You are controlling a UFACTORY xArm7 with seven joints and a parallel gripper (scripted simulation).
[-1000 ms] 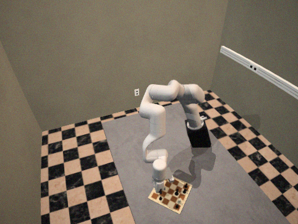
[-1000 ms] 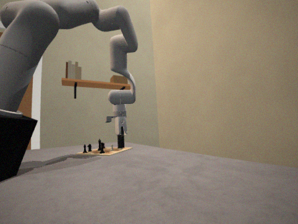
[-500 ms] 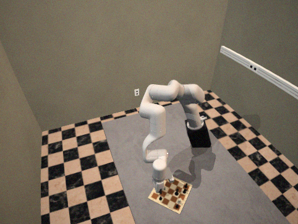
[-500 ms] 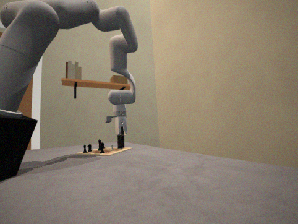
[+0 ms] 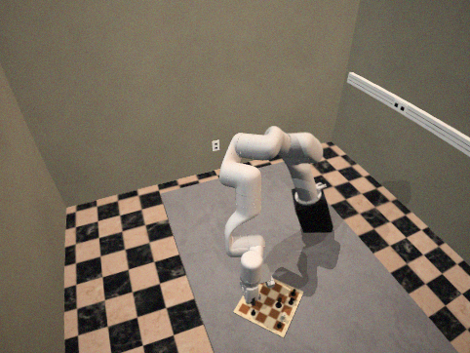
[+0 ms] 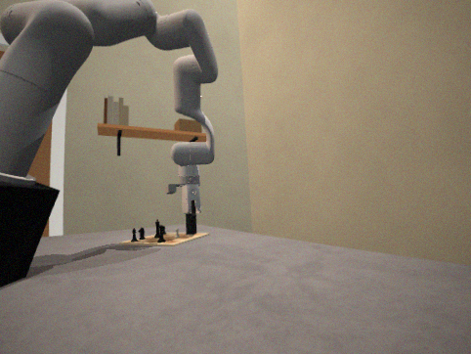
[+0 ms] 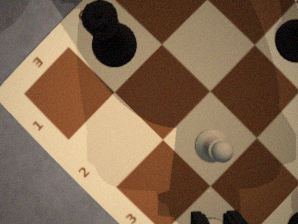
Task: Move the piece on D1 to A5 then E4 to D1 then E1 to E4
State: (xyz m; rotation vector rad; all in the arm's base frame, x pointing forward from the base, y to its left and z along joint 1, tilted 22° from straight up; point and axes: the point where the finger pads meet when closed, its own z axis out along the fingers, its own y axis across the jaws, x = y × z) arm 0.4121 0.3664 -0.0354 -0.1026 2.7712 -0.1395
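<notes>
A small chessboard (image 5: pixel 240 311) (image 6: pixel 197 236) (image 7: pixel 60 150) lies on the grey mat. My gripper (image 5: pixel 250 296) (image 6: pixel 192 211) points straight down over the board's near-left corner and is shut on a pale piece (image 6: pixel 191 224), held upright just above the board. In the wrist view the corner square E1 (image 7: pixel 67 92) is bare. A black piece (image 7: pixel 109 36) stands on D1. A white pawn (image 7: pixel 214 146) stands two squares further along that row. The held piece's pale top shows between the dark fingertips at the bottom edge there. Several more black pieces (image 5: pixel 278 304) (image 6: pixel 158 230) stand upright on other squares.
The arm's black base block (image 5: pixel 313 215) (image 6: pixel 20 230) stands behind the board. A grey mat (image 5: pixel 371 302) covers the checkered floor (image 5: pixel 112 273). A wooden shelf (image 6: pixel 137 131) hangs on the far wall.
</notes>
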